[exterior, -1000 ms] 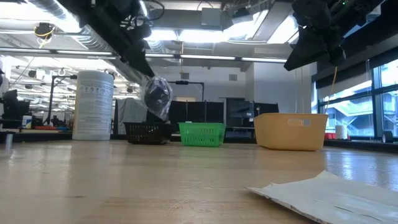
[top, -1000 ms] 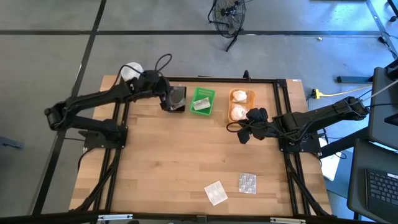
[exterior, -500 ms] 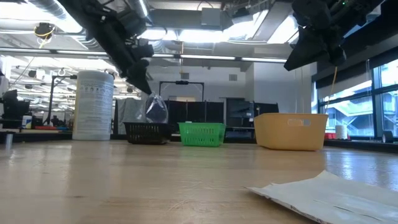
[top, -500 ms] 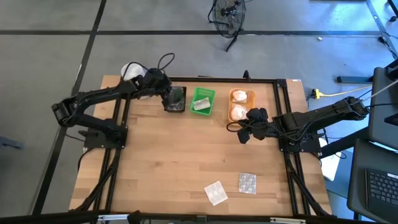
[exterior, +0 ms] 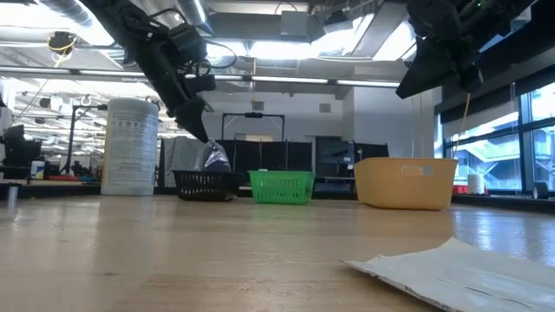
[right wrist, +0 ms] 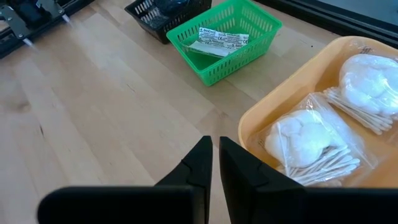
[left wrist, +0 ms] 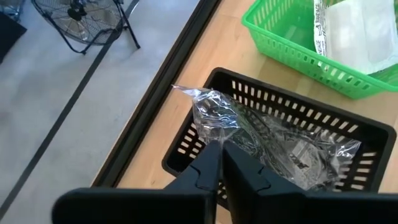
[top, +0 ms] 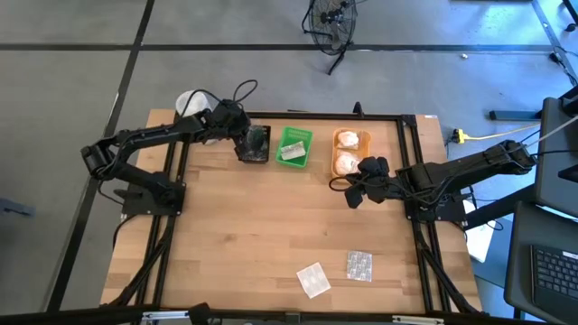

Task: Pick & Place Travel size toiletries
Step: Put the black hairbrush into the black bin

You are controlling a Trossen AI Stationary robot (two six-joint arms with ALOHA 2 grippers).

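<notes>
Left gripper (left wrist: pixel 219 163): above the black basket (top: pixel 256 144) at the table's 11 o'clock edge, fingers closed on the corner of a clear wrapped packet (left wrist: pixel 261 140) that hangs into the basket.
Right gripper (right wrist: pixel 211 163): idle in the air, fingers nearly together, holding nothing, just at 6 o'clock of the orange tray (top: pixel 350 152).
Orange tray contents: two white wrapped bundles (right wrist: pixel 308 140).
Green basket (top: pixel 294 146): between black basket and orange tray, holds a flat sachet (right wrist: pixel 222 39).
Loose items: white sachet (top: pixel 313 279) and blister pack (top: pixel 358 265), side by side at 5 o'clock on the table (top: pixel 253 235).
White tub (exterior: pixel 130 146): at 9 o'clock of the black basket.
</notes>
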